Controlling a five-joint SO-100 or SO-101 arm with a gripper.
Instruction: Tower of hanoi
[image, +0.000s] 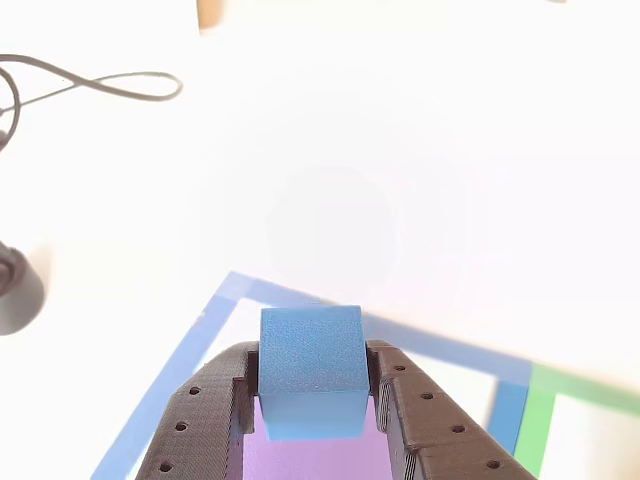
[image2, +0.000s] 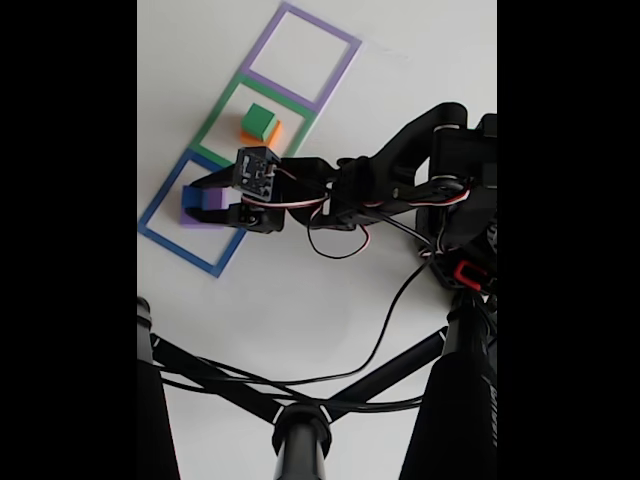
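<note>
squarely between the pincer (image: 313, 385) fingers, small blue cube (image: 311, 368), above purple block (image2: 205, 212)

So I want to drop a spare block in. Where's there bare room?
The purple-taped square at the far end is bare inside. The green-taped square holds the green block on an orange one. The blue-taped square is crowded: pincer, blue cube, purple block.

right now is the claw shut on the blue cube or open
Shut on the blue cube: the claw has both fingers pressed against its sides, above the purple block.
</note>
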